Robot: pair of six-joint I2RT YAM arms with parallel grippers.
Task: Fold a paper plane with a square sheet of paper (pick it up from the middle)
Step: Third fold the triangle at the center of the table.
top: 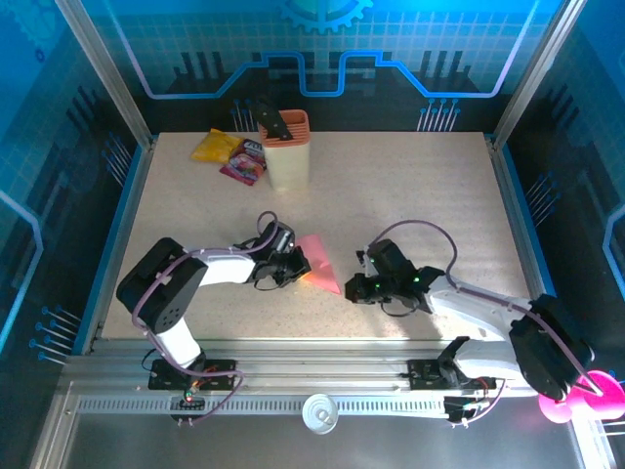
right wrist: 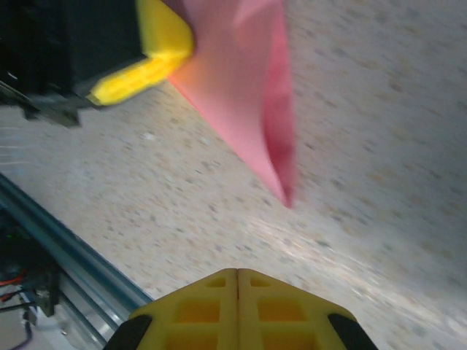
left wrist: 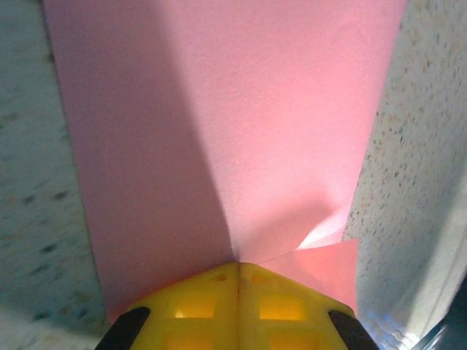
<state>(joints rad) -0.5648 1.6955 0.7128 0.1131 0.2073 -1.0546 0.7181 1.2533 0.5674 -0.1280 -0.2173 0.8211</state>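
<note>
The pink paper sheet (top: 320, 264) is already folded to a narrow wedge w/ one pointed end. It sits well nearer the arm bases than the peach holder cup (top: 288, 161) and a bit to the cup's right in the top view, approx mid-tabletop (top: 420, 195). The left end effector (top: 296, 266), also well nearer than the cup, has its jaws fully closed on the sheet's edge at the wide end. Its wrist view shows a small corner flap creased up right by the pinch, so the grip prob. pins the layers so the fold can't spring open. The right end effector (top: 354, 286), nearer and further right of the cup than the sheet, has its jaws pressed together w/ nothing btwn them. It's just beside the pointed end but apart from it, likely shut so the tips work as a blunt presser for a crease, not for grasping. Can't tell if the point rests on the tabletop or hangs just off it. A yellow packet (top: 217, 147) and a purple-pink packet (top: 244, 163) lie just beside the cup, well apart from the work. Judged stage: mid-fold, not yet a finished dart.
</note>
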